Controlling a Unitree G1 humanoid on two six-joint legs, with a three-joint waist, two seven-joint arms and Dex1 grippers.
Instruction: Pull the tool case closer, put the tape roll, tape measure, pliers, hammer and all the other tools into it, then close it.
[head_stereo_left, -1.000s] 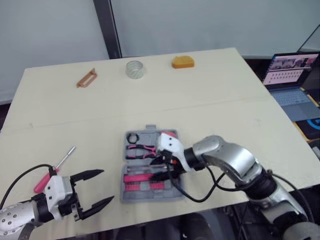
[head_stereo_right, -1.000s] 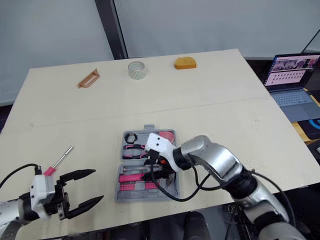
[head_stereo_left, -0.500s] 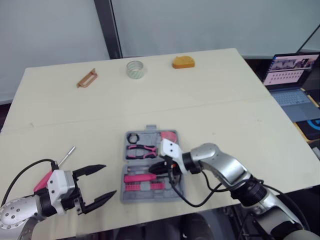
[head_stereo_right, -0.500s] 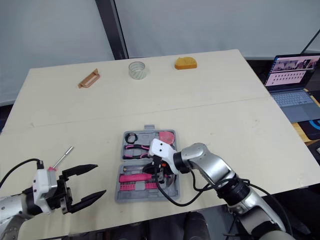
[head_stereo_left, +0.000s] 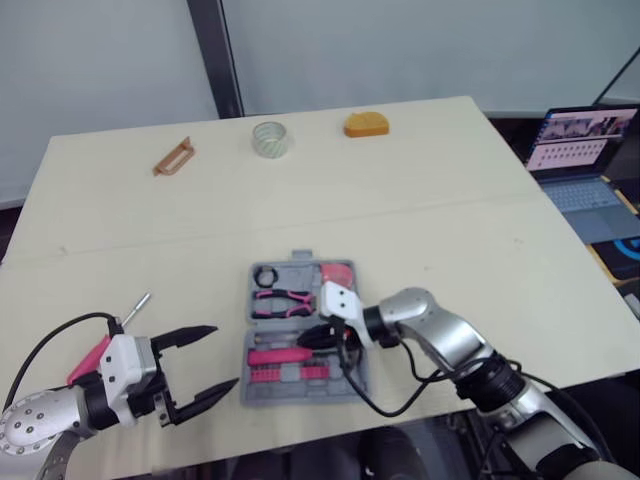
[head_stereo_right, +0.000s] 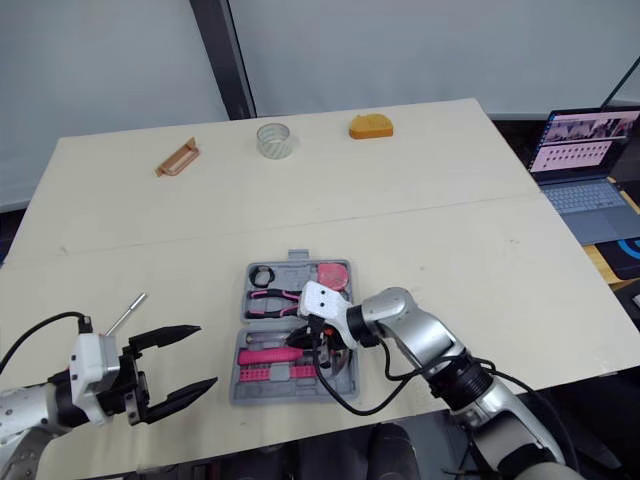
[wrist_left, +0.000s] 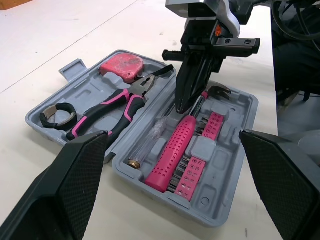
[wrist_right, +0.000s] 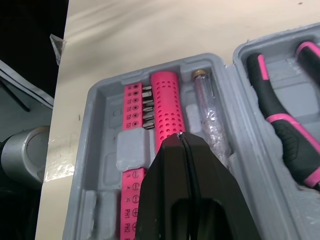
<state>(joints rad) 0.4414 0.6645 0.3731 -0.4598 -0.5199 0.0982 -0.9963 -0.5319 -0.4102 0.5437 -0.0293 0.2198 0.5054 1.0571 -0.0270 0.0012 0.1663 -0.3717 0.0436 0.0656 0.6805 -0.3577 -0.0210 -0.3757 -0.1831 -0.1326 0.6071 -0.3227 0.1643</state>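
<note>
- Right gripper (wrist_left: 179, 107), fingers together, tips on the pink hammer (wrist_left: 175, 150) inside the tool case (wrist_left: 239, 131) near the table's (head_stereo_left: 450, 230) front edge.
- Pushing straight down should seat it.

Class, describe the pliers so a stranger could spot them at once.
On the pale table lies an open grey tool case. In its far half, beside a black ring and a red tape measure, are the pliers: the only tool with twin pink-and-black handles.

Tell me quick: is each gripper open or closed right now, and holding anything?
Left gripper: open, empty.
Right gripper: closed, empty, tips by the hammer in the tool case.
</note>
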